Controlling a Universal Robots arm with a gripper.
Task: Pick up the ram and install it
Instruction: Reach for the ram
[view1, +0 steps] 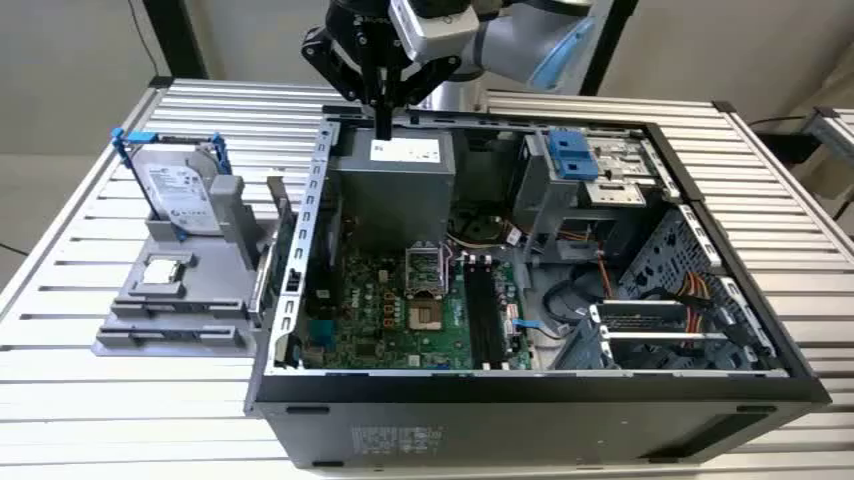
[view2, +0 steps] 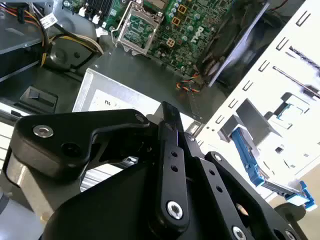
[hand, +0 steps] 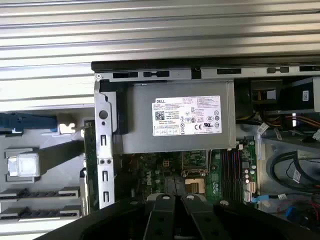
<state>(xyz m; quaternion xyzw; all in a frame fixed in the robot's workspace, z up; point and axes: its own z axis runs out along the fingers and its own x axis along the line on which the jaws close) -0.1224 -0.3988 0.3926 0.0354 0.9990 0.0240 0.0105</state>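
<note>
Closed gripper (view1: 384, 130) hangs over an open computer case (view1: 534, 388); the ram (hand: 89, 150) is not yet picked up.

The gripper's fingers are pressed together with nothing between them. They point straight down, directly above the grey power supply (view1: 394, 180) in a corner of the case. The ram stands on edge below the gripper and off to one side, just outside the case wall, in a grey fixture (view1: 174, 320). In the first wrist view it is in the low dark holders at the lower left. The low holder is probably the main risk: a finger could catch it, or an off-centre pinch could tilt the thin stick. A tilted ram would likely jam at its slot. The case and fixture sit on a pale ribbed metal surface (view1: 107, 400). Beyond the gripper are a plain light wall and a dark post.
</note>
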